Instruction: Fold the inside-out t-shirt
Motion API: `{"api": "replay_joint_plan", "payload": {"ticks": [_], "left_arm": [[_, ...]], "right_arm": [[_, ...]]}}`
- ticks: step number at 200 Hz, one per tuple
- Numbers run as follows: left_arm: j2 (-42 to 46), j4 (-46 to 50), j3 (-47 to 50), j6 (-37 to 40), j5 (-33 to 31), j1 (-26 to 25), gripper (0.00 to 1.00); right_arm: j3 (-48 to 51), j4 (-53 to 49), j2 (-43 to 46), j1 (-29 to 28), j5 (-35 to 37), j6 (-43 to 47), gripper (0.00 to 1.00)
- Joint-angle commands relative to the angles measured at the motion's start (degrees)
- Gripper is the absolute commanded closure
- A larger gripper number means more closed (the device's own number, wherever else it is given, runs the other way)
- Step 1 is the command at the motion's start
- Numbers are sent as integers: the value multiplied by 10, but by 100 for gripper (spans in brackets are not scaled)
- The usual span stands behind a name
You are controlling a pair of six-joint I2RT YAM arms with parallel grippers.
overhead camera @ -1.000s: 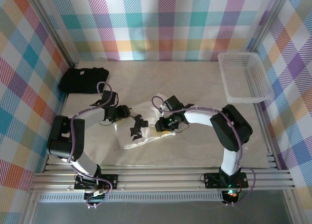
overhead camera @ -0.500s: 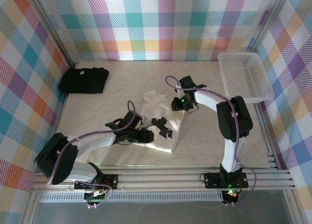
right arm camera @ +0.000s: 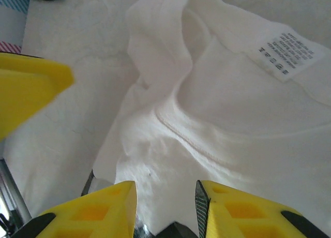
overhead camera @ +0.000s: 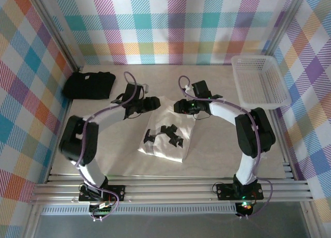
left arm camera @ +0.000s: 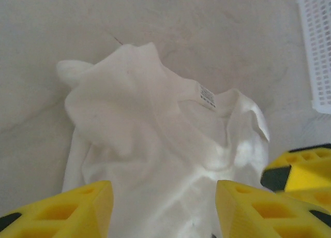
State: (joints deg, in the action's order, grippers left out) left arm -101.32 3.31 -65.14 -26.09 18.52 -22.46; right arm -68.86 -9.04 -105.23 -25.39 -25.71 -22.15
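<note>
The inside-out t-shirt (overhead camera: 166, 121) lies crumpled in the middle of the table, collar end toward the far wall, its white care label (right arm camera: 282, 51) showing at the neck. My left gripper (overhead camera: 153, 103) is at the shirt's far left corner. In the left wrist view its gripper (left arm camera: 164, 196) stands part open over the cloth (left arm camera: 150, 145). My right gripper (overhead camera: 179, 106) is at the far right corner by the collar. Its jaws (right arm camera: 166, 196) stand apart with flat cloth (right arm camera: 207, 129) between them, not pinched.
A black t-shirt (overhead camera: 89, 85) lies folded at the back left. A white plastic basket (overhead camera: 260, 82) stands at the back right, and its wall (left arm camera: 316, 41) shows in the left wrist view. Checked walls close the table on three sides.
My left arm swung from the shirt's near left side up to its far left corner. The right gripper moved toward the far wall. The shirt, slanted a second ago, now lies stretched out lengthwise.
</note>
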Motion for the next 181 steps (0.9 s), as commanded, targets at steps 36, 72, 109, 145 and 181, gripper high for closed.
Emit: {"api": "replay_joint_plan", "payload": {"ticks": [36,72,109,145,181], "left_arm": [[-21,88,-24,-4,-21,29,48],[49,85,80,-20,1,25,45],[104,87,154,-20,-12,-5,45],[108,99,182,-12,-55,-29,45],[99,105,188,-2,-89,-43,46]], "right_arm": [[-158,-46,-95,-7,19,61,54],[-277,-120,-184,-23,60,118,48],[-374,-185,-251,-38,92,162,47],[-431,-222,-287,-46,104,187,47],[-487,-266,-320,-56,117,207,52]]}}
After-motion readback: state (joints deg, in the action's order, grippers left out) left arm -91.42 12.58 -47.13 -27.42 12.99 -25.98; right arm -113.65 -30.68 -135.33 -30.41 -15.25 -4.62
